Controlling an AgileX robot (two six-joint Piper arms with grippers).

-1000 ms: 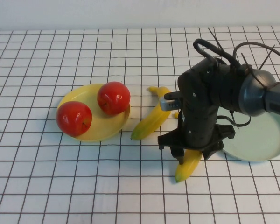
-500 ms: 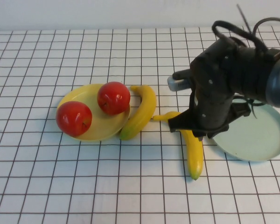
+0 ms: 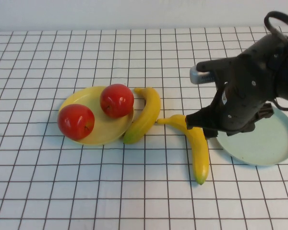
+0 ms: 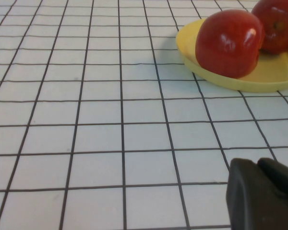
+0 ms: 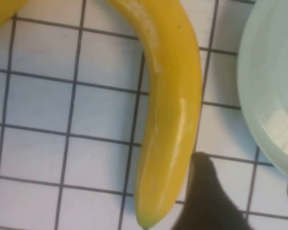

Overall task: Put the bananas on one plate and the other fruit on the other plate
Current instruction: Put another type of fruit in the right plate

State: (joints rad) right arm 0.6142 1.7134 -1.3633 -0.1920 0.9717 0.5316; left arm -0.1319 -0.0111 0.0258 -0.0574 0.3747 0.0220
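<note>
- Bananas first, from the high view: I see one banana (image 3: 145,114) lying on the table (image 3: 134,191) against the rim of the pale yellow plate (image 3: 97,132), which holds both red apples (image 3: 117,100). The second banana (image 3: 197,149) lies between the two plates, just beside the pale blue-green plate (image 3: 271,143). My right end effector (image 3: 201,125) hangs above that banana's stem end.
- Left wrist view: the left end effector (image 4: 266,194) sits low over bare table, near the yellow plate; it is clenched on nothing.
- Right wrist view: the right end effector's fingers (image 5: 204,191) are spread apart, grasping nothing, with the banana lying free beside one fingertip.
</note>
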